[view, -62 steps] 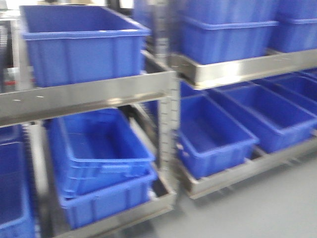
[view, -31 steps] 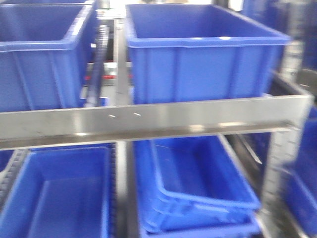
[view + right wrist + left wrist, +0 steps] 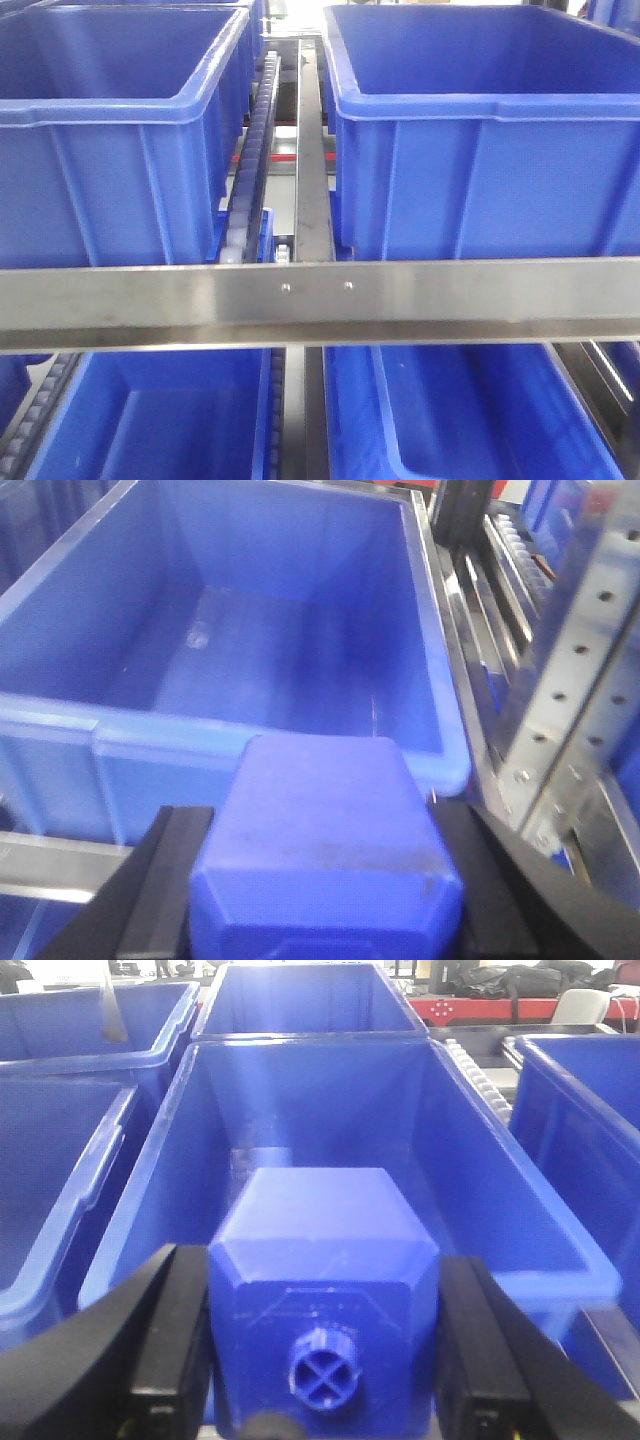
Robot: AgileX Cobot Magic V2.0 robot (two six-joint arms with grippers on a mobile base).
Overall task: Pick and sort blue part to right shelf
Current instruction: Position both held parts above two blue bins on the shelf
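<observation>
Front view: we are no longer sweeping sideways. Two upper bins (image 3: 480, 180) are sitting sharp behind the steel rail (image 3: 320, 300), so placing seems near.

Left wrist: our left gripper (image 3: 325, 1355) is clamping a narrow-stubbed blue block (image 3: 320, 1250).

Right wrist: our right gripper (image 3: 325, 900) is clenching the blue part (image 3: 320, 810), knob hidden, in front of a bin (image 3: 60, 735).

No writing is showing.

You have two open blue plastic bins (image 3: 110, 170) behind the brushed-steel shelf rail (image 3: 320, 300). A grey roller track (image 3: 254, 140) runs between them.
</observation>
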